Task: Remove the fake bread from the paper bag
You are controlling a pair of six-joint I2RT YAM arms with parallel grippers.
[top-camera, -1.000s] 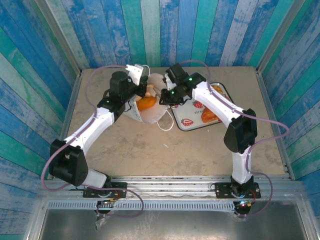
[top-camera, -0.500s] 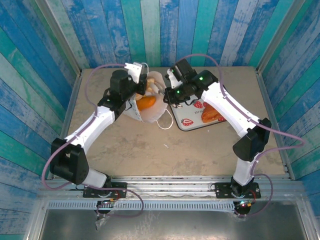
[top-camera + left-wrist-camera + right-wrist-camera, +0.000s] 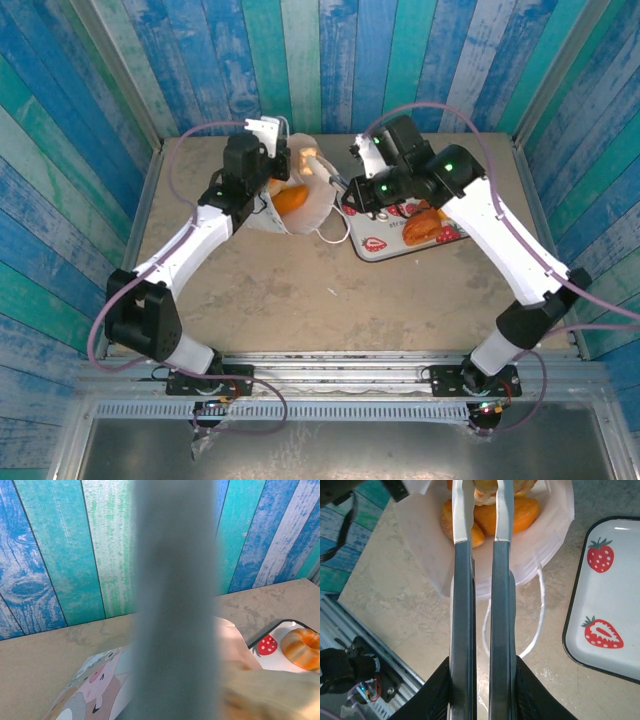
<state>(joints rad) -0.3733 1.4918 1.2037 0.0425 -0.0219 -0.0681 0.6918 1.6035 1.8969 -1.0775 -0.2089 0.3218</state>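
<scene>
**Bread run partway done, bag's not empty yet**

The fake bread is split up. At least two orange pieces sit in the paper bag, right below the right end effector. Its fingers are squeezed nearly together on what looks like a pale roll at the bag's mouth. Off to its side, the strawberry tray already carries a golden loaf. The left end effector is at the bag's far rim, and it's closed. I'd guess a few more trips.

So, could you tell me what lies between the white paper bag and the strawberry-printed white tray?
The thin cord handle of the white paper bag loops over bare beige tabletop, seen in the right wrist view.
</scene>
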